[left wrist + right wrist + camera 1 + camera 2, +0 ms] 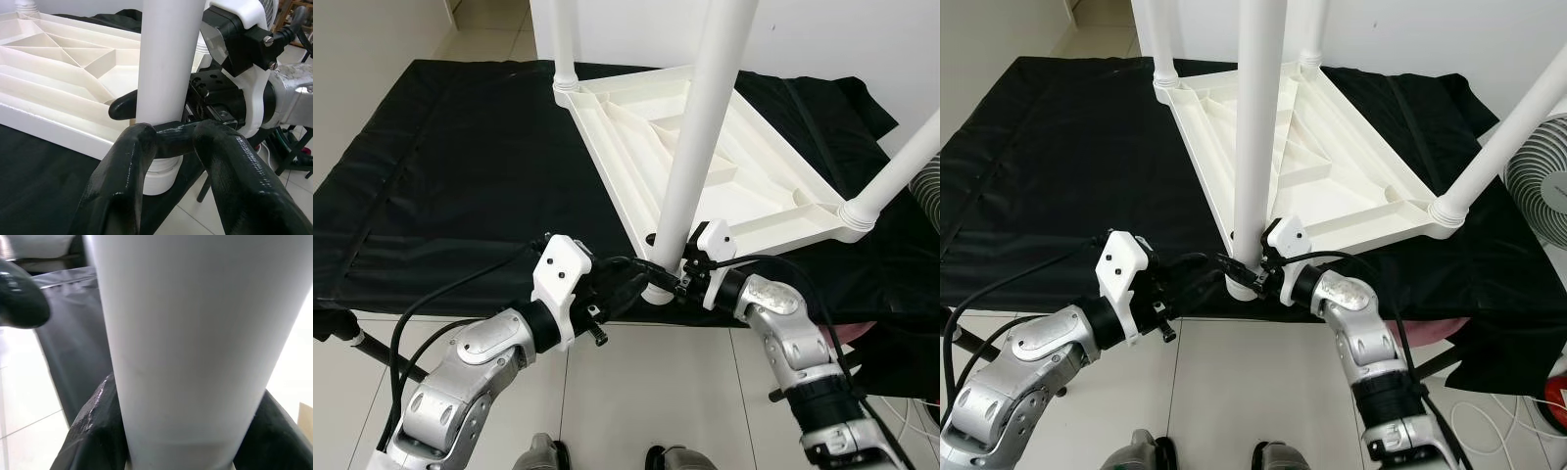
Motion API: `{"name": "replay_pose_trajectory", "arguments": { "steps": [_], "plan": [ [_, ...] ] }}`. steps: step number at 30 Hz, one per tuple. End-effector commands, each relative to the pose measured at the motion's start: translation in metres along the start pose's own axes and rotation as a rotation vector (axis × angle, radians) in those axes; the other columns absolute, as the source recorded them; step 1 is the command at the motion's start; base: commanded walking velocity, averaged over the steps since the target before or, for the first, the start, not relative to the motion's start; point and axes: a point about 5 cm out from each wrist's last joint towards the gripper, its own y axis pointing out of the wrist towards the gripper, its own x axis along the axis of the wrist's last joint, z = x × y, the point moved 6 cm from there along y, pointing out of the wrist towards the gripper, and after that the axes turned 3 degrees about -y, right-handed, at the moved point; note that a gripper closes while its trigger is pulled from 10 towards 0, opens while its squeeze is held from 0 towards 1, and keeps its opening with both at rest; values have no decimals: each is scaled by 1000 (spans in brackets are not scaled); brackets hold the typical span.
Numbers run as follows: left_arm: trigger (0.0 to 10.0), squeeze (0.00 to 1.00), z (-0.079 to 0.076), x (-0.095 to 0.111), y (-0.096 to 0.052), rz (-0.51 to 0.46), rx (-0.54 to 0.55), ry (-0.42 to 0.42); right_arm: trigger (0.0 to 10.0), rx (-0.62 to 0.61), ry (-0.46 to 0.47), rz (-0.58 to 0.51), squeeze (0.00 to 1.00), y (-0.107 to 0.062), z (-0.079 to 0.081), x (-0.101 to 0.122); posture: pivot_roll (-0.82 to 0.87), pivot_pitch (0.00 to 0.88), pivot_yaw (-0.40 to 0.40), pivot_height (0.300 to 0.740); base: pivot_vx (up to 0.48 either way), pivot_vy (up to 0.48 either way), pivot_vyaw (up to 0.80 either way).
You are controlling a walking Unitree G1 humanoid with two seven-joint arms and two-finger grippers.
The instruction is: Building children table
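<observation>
A white children's table lies upside down on a black cloth, its ribbed underside up. Its nearest leg stands in the corner socket at the cloth's front edge. My left gripper reaches that leg's base from the left, and its fingers are in front of the leg, at my right gripper's finger. From the other side my right gripper is shut on the same leg, a little above the socket. Its fingertip curls around the leg in the left wrist view.
Three more legs rise from the left, far and right corners. A fan stands to the right of the cloth. Tiled floor lies in front, with my feet below.
</observation>
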Motion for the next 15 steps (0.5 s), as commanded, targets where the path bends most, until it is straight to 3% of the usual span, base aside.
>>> {"name": "replay_pose_trajectory", "arguments": {
  "steps": [1,5,7,11,15],
  "plan": [
    [10000,0,-1,-4,1,6,-3,-18,0,-77,16,52,0,-6,-3,-11,-83,136,20,740,0,0,0],
    [10000,0,-2,-5,0,6,-7,-23,0,-211,14,53,0,-13,-5,-8,-92,139,22,740,0,0,0],
    [10000,0,-2,-5,1,7,-10,-25,0,-363,63,101,0,-20,-11,-13,-104,141,26,740,0,0,0],
    [10000,0,-2,-5,1,7,-12,-26,0,-410,81,120,0,-23,-12,-15,-104,141,26,740,0,0,0],
    [10000,0,-2,-5,2,8,-18,-26,0,-539,91,136,0,-28,-11,-13,-104,141,26,740,0,0,0]
  ]
}}
